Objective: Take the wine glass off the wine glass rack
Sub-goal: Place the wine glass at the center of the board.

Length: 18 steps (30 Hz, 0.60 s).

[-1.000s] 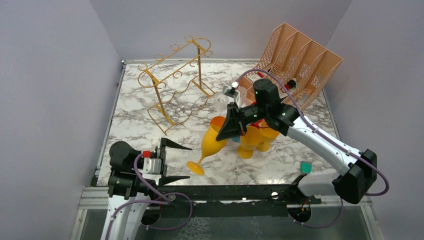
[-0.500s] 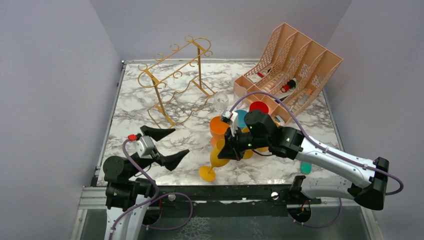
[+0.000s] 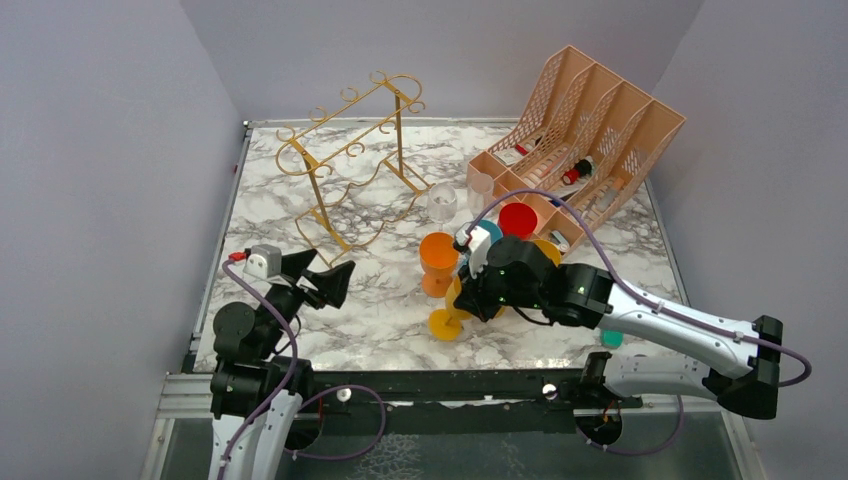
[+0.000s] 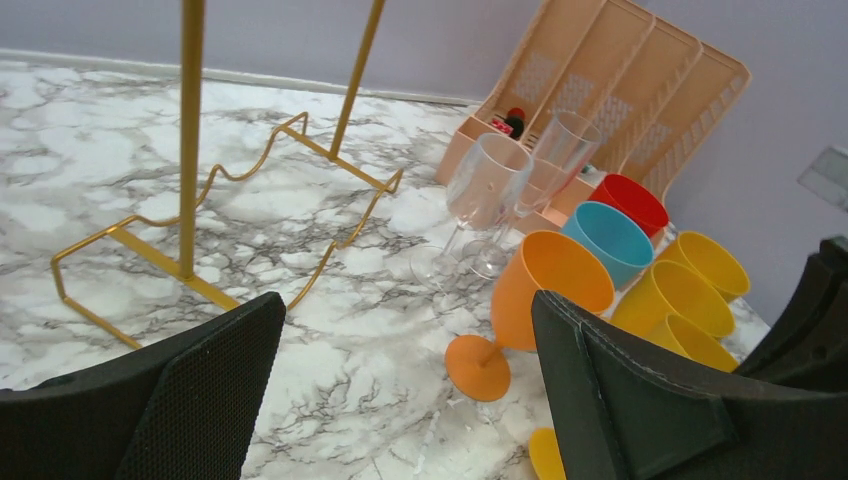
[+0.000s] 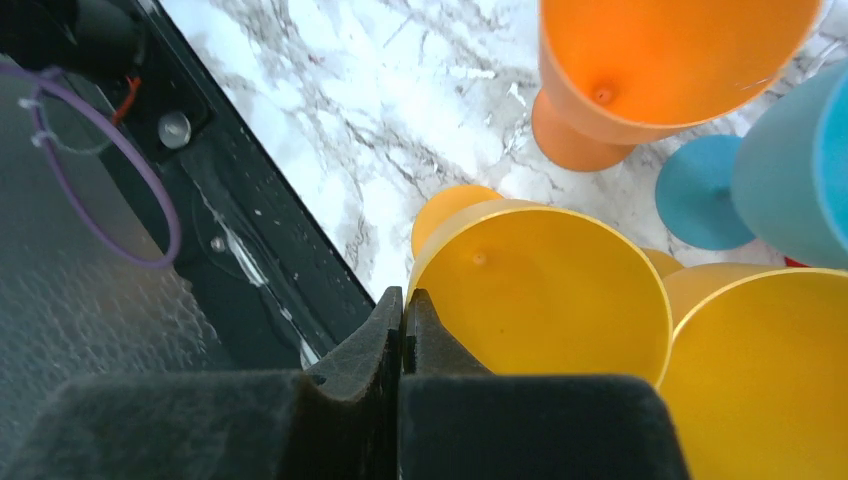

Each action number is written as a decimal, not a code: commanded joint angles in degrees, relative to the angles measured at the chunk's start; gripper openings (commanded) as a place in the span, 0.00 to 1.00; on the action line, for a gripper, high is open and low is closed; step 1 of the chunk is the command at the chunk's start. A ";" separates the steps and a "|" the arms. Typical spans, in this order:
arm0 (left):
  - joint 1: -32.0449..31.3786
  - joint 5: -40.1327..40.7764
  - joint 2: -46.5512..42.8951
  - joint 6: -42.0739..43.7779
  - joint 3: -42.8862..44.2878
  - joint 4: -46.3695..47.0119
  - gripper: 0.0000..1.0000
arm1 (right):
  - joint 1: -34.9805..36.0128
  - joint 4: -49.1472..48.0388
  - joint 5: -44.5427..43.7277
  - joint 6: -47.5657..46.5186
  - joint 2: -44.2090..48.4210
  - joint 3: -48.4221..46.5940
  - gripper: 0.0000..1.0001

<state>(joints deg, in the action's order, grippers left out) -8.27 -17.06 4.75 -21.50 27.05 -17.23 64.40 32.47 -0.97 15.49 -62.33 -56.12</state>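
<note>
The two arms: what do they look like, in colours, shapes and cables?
The left arm and right arm have white links and black joints. A purple cable loops along each. The jaws are black and wedge-shaped, with textured inner pads.

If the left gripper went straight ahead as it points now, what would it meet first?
Likely the clear wine glass; the orange goblet stands to the right of the path, though depth is hard to judge.

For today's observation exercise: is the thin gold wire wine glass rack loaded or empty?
Empty. From above, the thin gold wire wine glass rack holds no glass; its rails are bare.
</note>
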 commanded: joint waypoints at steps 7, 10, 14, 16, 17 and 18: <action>0.32 10.37 0.68 -1.52 2.05 -3.82 0.99 | 6.70 -0.25 -16.37 -3.48 -3.59 0.65 0.01; 0.27 10.91 0.76 -1.61 2.02 -3.86 0.99 | 7.11 -0.21 -16.18 -3.96 -5.00 0.58 0.01; 0.28 11.58 1.17 -1.61 1.95 -4.03 0.99 | 7.67 -0.18 -15.57 -4.71 -6.91 0.22 0.05; 0.27 11.44 1.38 -1.61 1.91 -3.98 0.99 | 7.75 -0.21 -15.51 -4.89 -7.84 0.29 0.11; 0.27 11.34 1.44 -1.61 1.87 -3.99 0.99 | 7.77 -0.28 -15.47 -5.08 -8.34 0.30 0.13; 0.27 11.29 1.48 -1.52 1.86 -3.95 0.99 | 7.76 -0.15 -15.30 -5.14 -8.87 0.08 0.16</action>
<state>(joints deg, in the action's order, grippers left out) -8.27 -7.14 5.63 -22.72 27.53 -20.95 71.70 31.86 -14.37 11.66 -69.08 -56.03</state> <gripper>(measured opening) 0.987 0.121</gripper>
